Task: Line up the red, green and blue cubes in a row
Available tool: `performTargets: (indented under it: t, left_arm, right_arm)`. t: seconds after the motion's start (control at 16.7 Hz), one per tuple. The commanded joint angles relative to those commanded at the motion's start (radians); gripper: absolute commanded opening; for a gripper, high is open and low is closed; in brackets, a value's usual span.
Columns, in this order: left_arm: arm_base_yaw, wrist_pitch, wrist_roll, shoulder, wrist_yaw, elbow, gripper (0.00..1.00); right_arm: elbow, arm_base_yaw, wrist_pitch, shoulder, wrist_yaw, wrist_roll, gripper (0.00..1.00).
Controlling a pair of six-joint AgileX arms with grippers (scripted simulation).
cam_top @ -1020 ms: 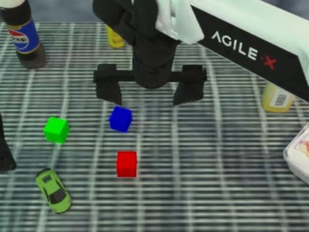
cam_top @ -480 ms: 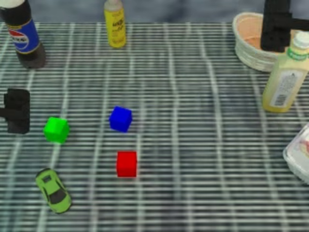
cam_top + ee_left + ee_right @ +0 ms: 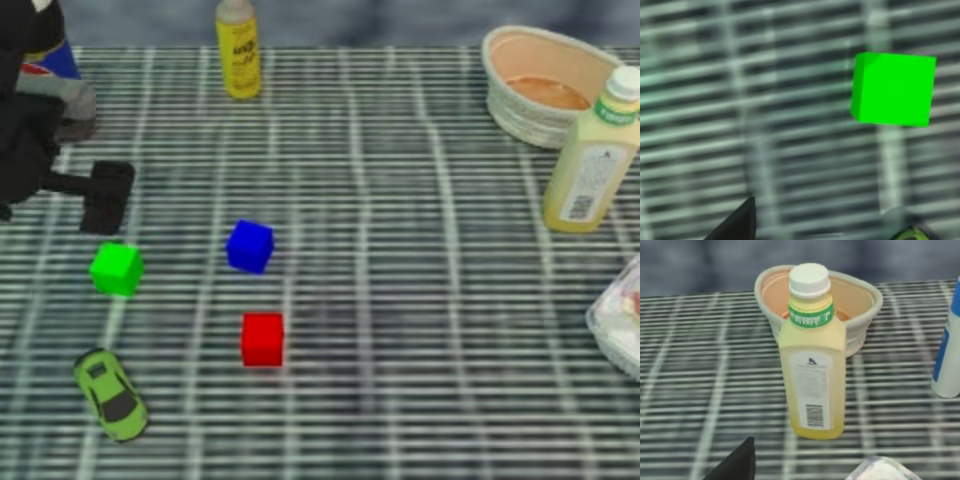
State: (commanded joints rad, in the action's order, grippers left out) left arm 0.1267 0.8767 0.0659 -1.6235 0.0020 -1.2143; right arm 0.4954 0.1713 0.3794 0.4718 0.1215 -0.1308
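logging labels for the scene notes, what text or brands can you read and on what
No text can be read for certain.
Cola bottle: red, white and blue round logo, mostly hidden behind the left arm, no letters legible.
Small yellow bottle: dark print, too blurred.
Pale yellow juice bottle: white lettering on the green neck band, and a white label with a barcode, all too blurred.
Cubes and toy car: none.

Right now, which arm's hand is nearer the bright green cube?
Left. The left hand hovers just beyond the bright green cube, toward the table's far left. The right hand is out of the top view; its wrist camera faces the yellow bottle.
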Motion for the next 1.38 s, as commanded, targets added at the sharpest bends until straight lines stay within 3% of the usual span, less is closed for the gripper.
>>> performTargets:
  t: [0.3,0.54,1.02,1.38]
  left_arm:
    - [0.022,0.145,0.012,-0.302,0.0,-0.231,1.0]
    - [0.031,0.193,0.016,-0.413,0.0,-0.326,1.0]
    - [0.028,0.183,0.018,-0.435,0.0,-0.331,1.0]
    - [0.03,-0.002,0.019,-0.509,0.0,-0.222,1.0]
  right_arm:
    - [-0.352,-0.113,-0.255,-0.319,-0.077,0.099,1.0]
    - [-0.484,-0.158,-0.369,-0.46,-0.118,0.129,1.0]
    - [-0.495,-0.161,-0.379,-0.472,-0.121,0.131,1.0]
    - [-0.495,-0.161,-0.379,-0.472,-0.121,0.131,1.0]
